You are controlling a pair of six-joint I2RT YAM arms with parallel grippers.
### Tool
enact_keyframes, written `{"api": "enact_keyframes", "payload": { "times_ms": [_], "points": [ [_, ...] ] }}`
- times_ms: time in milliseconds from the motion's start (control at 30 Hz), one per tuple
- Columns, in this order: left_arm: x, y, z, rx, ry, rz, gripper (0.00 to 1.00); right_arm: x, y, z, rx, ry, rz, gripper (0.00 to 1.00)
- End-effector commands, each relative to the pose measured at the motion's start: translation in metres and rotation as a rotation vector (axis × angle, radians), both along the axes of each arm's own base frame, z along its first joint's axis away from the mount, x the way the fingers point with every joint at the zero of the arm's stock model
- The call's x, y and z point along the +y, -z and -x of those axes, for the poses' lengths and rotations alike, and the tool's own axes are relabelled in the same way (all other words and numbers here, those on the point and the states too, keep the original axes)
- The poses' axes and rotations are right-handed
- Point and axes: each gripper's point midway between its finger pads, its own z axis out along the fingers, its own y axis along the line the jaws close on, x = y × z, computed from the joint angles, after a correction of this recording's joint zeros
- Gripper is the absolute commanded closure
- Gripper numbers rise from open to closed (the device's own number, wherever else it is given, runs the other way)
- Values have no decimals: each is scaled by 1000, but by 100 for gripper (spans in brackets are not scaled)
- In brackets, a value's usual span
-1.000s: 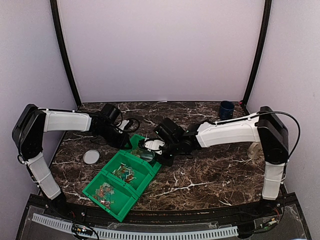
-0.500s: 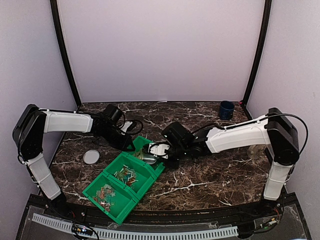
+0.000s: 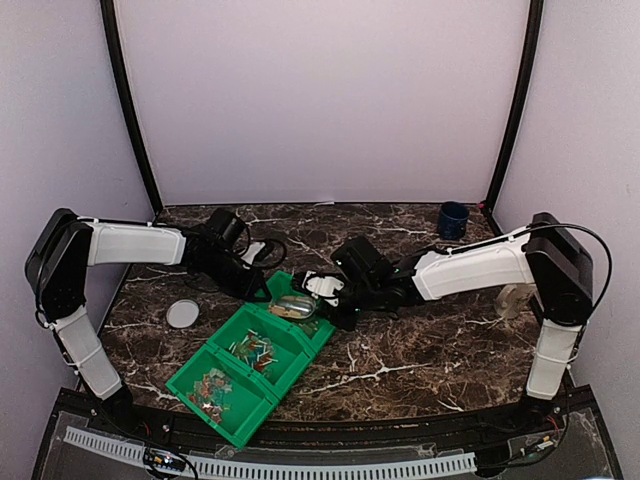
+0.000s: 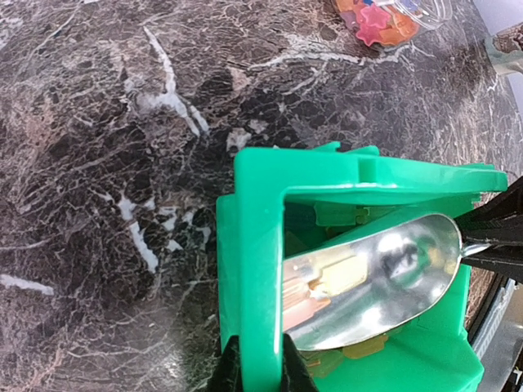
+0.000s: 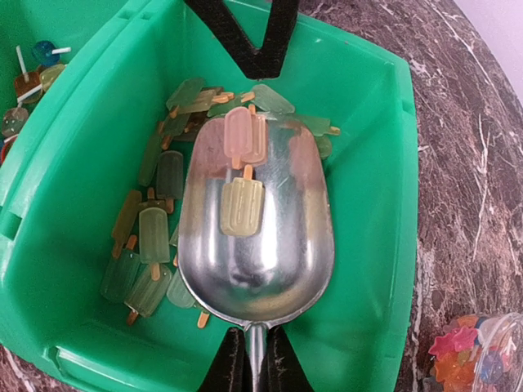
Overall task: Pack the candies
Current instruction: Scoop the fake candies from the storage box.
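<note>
The candies are small popsicle-shaped pieces; several lie in the end compartment of the green bin (image 5: pixel 384 163), and three of them (image 5: pixel 243 204) lie in a metal scoop (image 5: pixel 261 253). My right gripper (image 5: pixel 254 363) is shut on the scoop's handle and holds the bowl inside that compartment. My left gripper (image 4: pixel 255 374) is shut on the bin's wall (image 4: pixel 257 269) at the far corner. In the top view the bin (image 3: pixel 215 405) lies diagonally at centre left, with my left gripper (image 3: pixel 268 288), the scoop (image 3: pixel 290 306) and my right gripper (image 3: pixel 322 292) at its far end. More candies (image 3: pixel 252 349) fill the other compartments.
A flat whitish lid (image 3: pixel 183 314) lies left of the bin. A dark blue cup (image 3: pixel 453 220) stands at the back right. A clear bag of star-shaped candies (image 5: pixel 470 359) lies beside the bin. A pale clear thing (image 3: pixel 509 299) stands by the right arm.
The right arm's wrist pulled back to the right, then turned slightly. The scoop stayed in the bin's end compartment and turned a little. The left arm has not moved.
</note>
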Motion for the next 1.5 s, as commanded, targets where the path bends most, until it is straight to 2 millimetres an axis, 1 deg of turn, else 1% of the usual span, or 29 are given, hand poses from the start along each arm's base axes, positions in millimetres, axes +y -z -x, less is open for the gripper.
{"api": "enact_keyframes", "payload": {
  "times_ms": [0,100,300,333,400,467,533,633,733,800,933,1000,1300,1467],
  "points": [
    [-18,-56,-7,-70,15,157,100,1,11,5,56,52,-65,100],
    [-18,-56,-7,-69,11,158,100,12,7,10,100,39,-116,100],
    [-18,-56,-7,-74,8,157,100,27,2,10,128,49,-221,100],
    [-17,-56,-7,-74,8,155,100,29,1,12,134,37,-232,100],
    [-17,-55,-7,-74,7,153,100,31,1,22,119,-28,-213,100],
    [-17,-55,-8,-75,7,152,100,29,7,29,82,-67,-150,100],
    [-17,-56,-8,-77,6,151,100,28,7,35,88,-110,-119,100],
    [-17,-57,-8,-80,6,153,100,28,2,39,83,-134,-147,100],
    [-16,-56,-9,-84,2,145,100,29,-6,35,68,-102,-206,100],
    [-14,-55,-9,-84,-3,140,100,28,-16,33,65,-87,-266,100],
    [-14,-54,-10,-85,-7,133,100,20,-32,25,31,-35,-357,100],
    [-13,-55,-10,-87,-11,131,100,15,-36,23,26,-17,-384,100],
    [-11,-55,-12,-93,-18,122,100,3,-41,20,3,40,-436,100],
    [-11,-55,-12,-93,-19,124,100,-3,-52,14,-42,81,-474,100]
  ]
}}
